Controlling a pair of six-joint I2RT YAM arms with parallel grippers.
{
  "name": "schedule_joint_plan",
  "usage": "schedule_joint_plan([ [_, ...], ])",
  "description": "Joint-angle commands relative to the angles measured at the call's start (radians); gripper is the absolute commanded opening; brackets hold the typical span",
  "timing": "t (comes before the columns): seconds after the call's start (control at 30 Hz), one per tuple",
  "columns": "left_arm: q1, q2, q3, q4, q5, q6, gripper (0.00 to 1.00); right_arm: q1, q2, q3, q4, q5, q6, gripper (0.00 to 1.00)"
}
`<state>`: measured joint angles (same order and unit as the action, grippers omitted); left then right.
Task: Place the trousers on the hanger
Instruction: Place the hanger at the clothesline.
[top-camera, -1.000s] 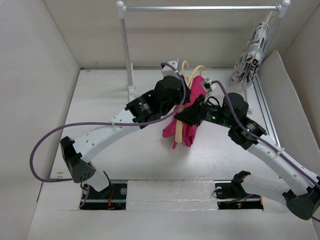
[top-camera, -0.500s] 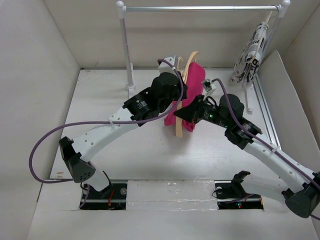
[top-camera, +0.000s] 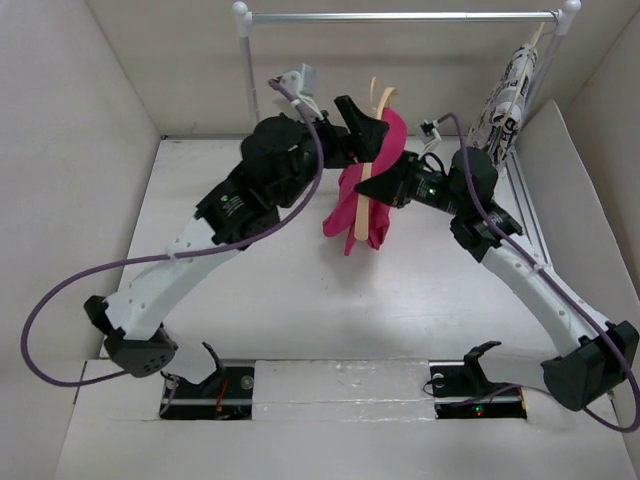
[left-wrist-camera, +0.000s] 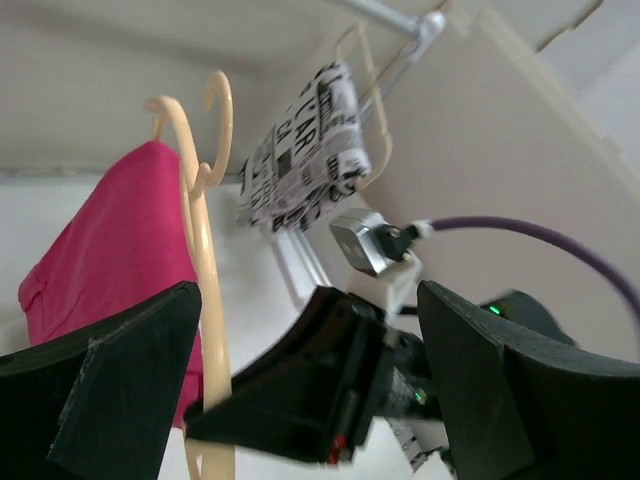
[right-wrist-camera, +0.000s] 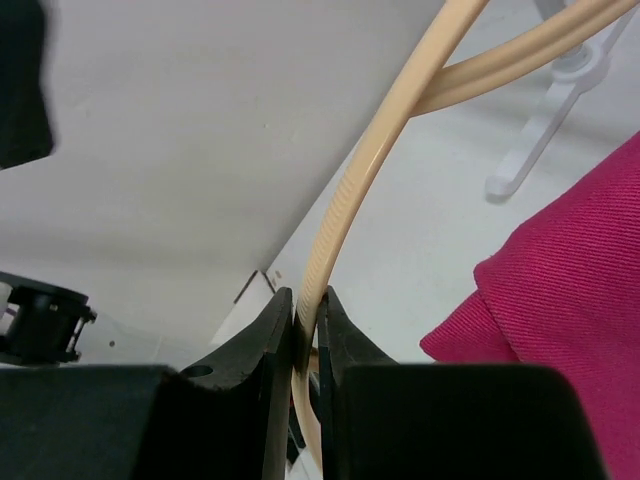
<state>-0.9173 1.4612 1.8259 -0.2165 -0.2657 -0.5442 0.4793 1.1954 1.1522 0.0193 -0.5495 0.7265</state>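
The main risk is the trousers slipping off. They hang in a bunched fold over the hanger, which is held tilted and off the surface between the two arms, below the white rail. The cloth seems to sit to one side of the bow rather than evenly across it, so a further tilt or a jolt would likely let the heavier side drag the rest down.

A second risk is the hanger turning in the grip. The right end effector pinches only a thin stretch of the tan bow, and the hanging weight could twist the wood between its fingers. From the right wrist view the bow curves up out of that pinch, with the pink cloth just beside it to the right.

The left end effector is a third concern (its fingers stand wide apart near the hook end). Its wrist view shows the hanger's stem running just beside the left finger, not clamped, so a careless sideways move could knock the hanger or snag the cloth. It holds nothing that can be seen.

The right end effector is closed tight on the hanger, fingers nearly together. The patterned garment hangs well apart at the rail's right end.
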Motion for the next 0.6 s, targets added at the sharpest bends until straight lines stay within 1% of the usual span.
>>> schedule_joint_plan([
  [0.0, 0.0, -0.127, 0.044, 0.052, 0.0, 0.027, 0.86, -0.077, -0.017, 0.164, 0.246, -0.082, -0.064, 0.0],
  [0.07, 0.0, -0.189, 0.001, 0.04, -0.026, 0.026, 0.86, -0.12, -0.005, 0.191, 0.258, -0.121, -0.041, 0.0],
  [0.1, 0.0, -0.215, -0.023, 0.042, -0.039, 0.018, 0.86, -0.17, 0.003, 0.219, 0.266, -0.138, -0.035, 0.0],
  [0.13, 0.0, -0.273, -0.095, 0.042, -0.05, 0.01, 0.86, -0.198, 0.01, 0.231, 0.274, -0.157, -0.021, 0.0],
  [0.2, 0.0, -0.337, -0.176, 0.049, -0.079, -0.003, 0.85, -0.252, 0.047, 0.256, 0.312, -0.202, 0.014, 0.0],
  [0.23, 0.0, -0.396, -0.263, 0.048, -0.087, -0.019, 0.85, -0.301, 0.062, 0.288, 0.32, -0.22, 0.024, 0.0],
  [0.3, 0.0, -0.442, -0.345, 0.025, -0.11, -0.04, 0.84, -0.34, 0.107, 0.325, 0.334, -0.236, 0.039, 0.0],
  [0.33, 0.0, -0.475, -0.419, 0.01, -0.115, -0.066, 0.84, -0.376, 0.127, 0.378, 0.326, -0.24, 0.037, 0.0],
  [0.47, 0.0, -0.542, -0.578, -0.084, -0.128, -0.138, 0.85, -0.459, 0.216, 0.484, 0.32, -0.271, 0.069, 0.0],
  [0.53, 0.0, -0.593, -0.664, -0.09, -0.13, -0.161, 0.84, -0.485, 0.265, 0.507, 0.332, -0.274, 0.082, 0.0],
  [0.57, 0.0, -0.61, -0.687, -0.093, -0.136, -0.184, 0.85, -0.508, 0.28, 0.538, 0.312, -0.279, 0.082, 0.0],
])
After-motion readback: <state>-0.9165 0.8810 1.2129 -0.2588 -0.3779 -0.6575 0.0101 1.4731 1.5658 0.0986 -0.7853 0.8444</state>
